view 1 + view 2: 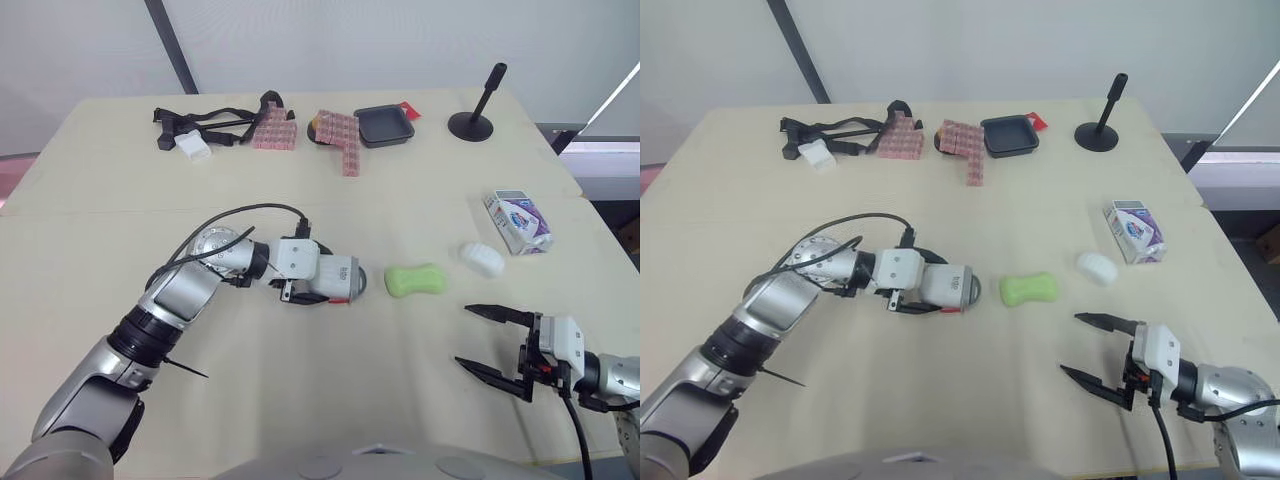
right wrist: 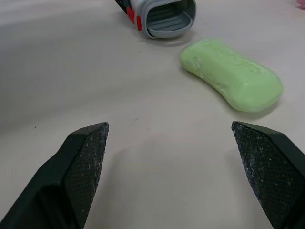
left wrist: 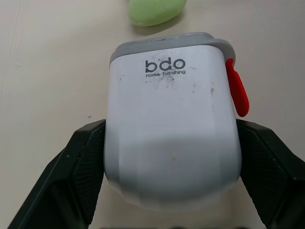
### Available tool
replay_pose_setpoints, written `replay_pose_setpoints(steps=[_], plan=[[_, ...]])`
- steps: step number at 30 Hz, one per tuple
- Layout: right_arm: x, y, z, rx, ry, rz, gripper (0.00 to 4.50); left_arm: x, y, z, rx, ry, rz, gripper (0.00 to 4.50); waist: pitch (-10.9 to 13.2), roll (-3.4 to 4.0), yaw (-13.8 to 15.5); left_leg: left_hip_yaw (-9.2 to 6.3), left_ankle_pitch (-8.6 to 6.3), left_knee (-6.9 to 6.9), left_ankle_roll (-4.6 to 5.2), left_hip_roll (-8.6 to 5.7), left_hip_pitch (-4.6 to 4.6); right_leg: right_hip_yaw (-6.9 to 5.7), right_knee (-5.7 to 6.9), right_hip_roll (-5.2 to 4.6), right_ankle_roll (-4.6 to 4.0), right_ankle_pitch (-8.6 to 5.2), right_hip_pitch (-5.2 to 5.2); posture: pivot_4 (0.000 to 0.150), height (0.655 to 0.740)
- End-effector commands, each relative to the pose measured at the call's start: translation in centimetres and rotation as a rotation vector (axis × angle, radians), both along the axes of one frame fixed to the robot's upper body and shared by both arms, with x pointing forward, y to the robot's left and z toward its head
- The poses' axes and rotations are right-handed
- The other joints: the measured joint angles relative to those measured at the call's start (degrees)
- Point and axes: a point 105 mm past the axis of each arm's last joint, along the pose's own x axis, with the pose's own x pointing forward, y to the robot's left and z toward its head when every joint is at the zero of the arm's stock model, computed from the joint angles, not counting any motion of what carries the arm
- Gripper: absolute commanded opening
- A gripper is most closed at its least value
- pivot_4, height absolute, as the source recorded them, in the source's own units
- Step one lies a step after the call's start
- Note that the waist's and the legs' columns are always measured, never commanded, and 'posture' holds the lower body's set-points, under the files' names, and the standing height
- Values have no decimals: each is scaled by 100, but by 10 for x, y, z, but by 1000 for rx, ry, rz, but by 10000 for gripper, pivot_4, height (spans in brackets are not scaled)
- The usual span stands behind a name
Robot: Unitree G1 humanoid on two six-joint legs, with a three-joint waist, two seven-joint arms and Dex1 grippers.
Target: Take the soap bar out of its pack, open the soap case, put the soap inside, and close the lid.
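My left gripper (image 3: 169, 138) is clamped on the soap case (image 1: 332, 279), whose open mouth faces the green soap (image 1: 415, 280) lying lengthwise just beyond it on the surface (image 1: 330, 205), ahead-left of my right gripper (image 1: 463, 336), which stands apart and empty.

Left arm (image 1: 185, 290): silver-grey shells, black band at the joint, thin black cable (image 1: 270, 206) arching to a white wrist block (image 1: 298, 258). Right arm (image 1: 622, 375): same silver shell, white block with a small red part, black lead (image 1: 575, 432). Left gripper (image 1: 318, 283) and right gripper (image 1: 463, 336): black tapered fingers (image 2: 88, 157), fine grid-textured pads.
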Motion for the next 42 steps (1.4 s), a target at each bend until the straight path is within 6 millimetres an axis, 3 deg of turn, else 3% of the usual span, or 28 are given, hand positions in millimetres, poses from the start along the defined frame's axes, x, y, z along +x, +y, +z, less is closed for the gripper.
replay_pose_setpoints(steps=[1,5,12,42], plan=[[2,-1,6,15,-42,-13,44400,-5,-6,11,13,-45,-25,34667,0,0,4,0,0,0,0,0,-1,0,0,0,0,0,0,1500,7400],[16,0,18,115,-68,-102,44400,-6,-7,10,41,-43,-26,34667,0,0,0,0,0,0,0,0,0,-1,0,0,0,0,0,1500,7400],[22,0,20,161,-51,-146,44400,-3,-6,9,89,-48,1,34667,-1,2,20,-1,2,0,1,0,-1,-3,0,0,-1,0,1,1500,7400],[15,2,12,98,-32,-84,44400,-6,-12,27,230,-65,11,34667,-1,2,21,-1,2,0,-1,0,-1,-5,-3,0,-1,0,6,1500,7400]])
